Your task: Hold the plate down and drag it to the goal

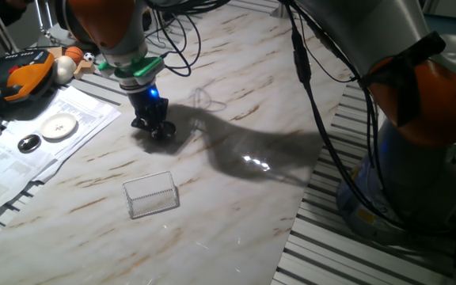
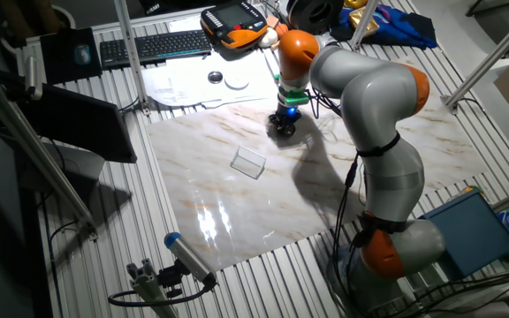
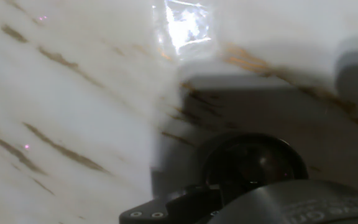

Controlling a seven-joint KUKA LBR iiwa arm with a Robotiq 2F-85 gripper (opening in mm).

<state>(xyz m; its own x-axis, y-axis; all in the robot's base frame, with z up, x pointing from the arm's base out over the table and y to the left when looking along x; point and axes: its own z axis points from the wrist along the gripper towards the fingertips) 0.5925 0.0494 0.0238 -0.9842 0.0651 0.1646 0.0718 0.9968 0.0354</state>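
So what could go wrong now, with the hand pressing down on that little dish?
The hand sits on the plate without gripping it, so the plate might slip out from under it partway. The goal lies some way off across smooth marble and is only two to three times as wide as the plate, so a slightly skewed drag could leave the plate over its edge. The goal's faint outline is also easy to misjudge.
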